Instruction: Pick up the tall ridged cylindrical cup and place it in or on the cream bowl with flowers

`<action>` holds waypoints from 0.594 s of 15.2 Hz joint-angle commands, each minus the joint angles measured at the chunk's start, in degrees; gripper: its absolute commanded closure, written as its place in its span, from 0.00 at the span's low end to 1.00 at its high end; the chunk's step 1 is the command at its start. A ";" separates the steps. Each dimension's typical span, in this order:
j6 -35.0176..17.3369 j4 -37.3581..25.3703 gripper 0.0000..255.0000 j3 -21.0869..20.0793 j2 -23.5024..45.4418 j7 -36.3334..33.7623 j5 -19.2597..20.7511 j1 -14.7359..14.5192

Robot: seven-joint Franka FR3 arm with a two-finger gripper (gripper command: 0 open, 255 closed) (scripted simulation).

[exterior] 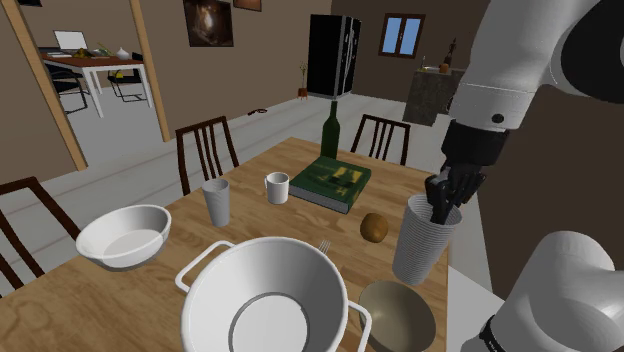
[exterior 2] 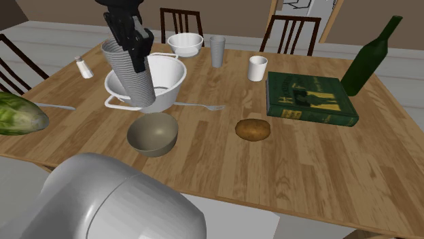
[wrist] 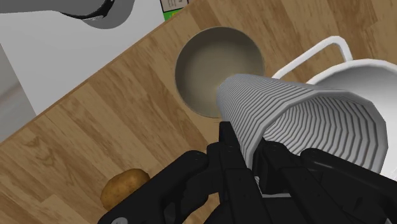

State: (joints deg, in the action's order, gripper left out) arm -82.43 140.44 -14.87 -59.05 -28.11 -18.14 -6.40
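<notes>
Now, at the second exterior view's left, we see the pincer (exterior 2: 138, 60) clamped on the rim of the tall ridged cup (exterior 2: 129, 80), which tilts before a white pot (exterior 2: 171, 76). Just below it in that view the cream bowl (exterior 2: 153, 132) sits on the bench (exterior 2: 306, 163), with a potato (exterior 2: 253, 129) to its right.

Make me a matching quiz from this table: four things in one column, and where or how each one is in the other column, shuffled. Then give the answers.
Things:
1. ridged cup
2. fork
3. potato
4. bottle

Place or state:
A. lying between the green book and the beige bowl
B. dark green, standing upright
C. clasped by the gripper
D. lying beside the white handled pot

Pairs: 1-C, 2-D, 3-A, 4-B.
</notes>
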 commanded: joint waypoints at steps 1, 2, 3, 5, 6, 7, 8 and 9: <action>0.04 1.39 1.00 -0.30 -1.42 -0.33 -0.46 -0.39; -0.54 2.30 1.00 -0.46 -1.75 -0.24 -0.62 -0.46; -1.13 3.21 1.00 -0.62 -2.07 -0.15 -0.78 -0.54; -2.30 5.00 1.00 -0.96 -2.68 0.02 -1.12 -0.71; -2.89 5.89 1.00 -1.14 -2.97 0.11 -1.30 -0.79; -3.49 6.77 1.00 -1.32 -3.25 0.19 -1.48 -0.88; -4.08 7.64 1.00 -1.51 -3.53 0.28 -1.67 -0.97; -4.68 8.51 1.00 -1.70 -3.79 0.36 -1.86 -1.06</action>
State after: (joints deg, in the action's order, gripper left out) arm -86.42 148.15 -16.44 -62.74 -27.93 -19.89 -7.44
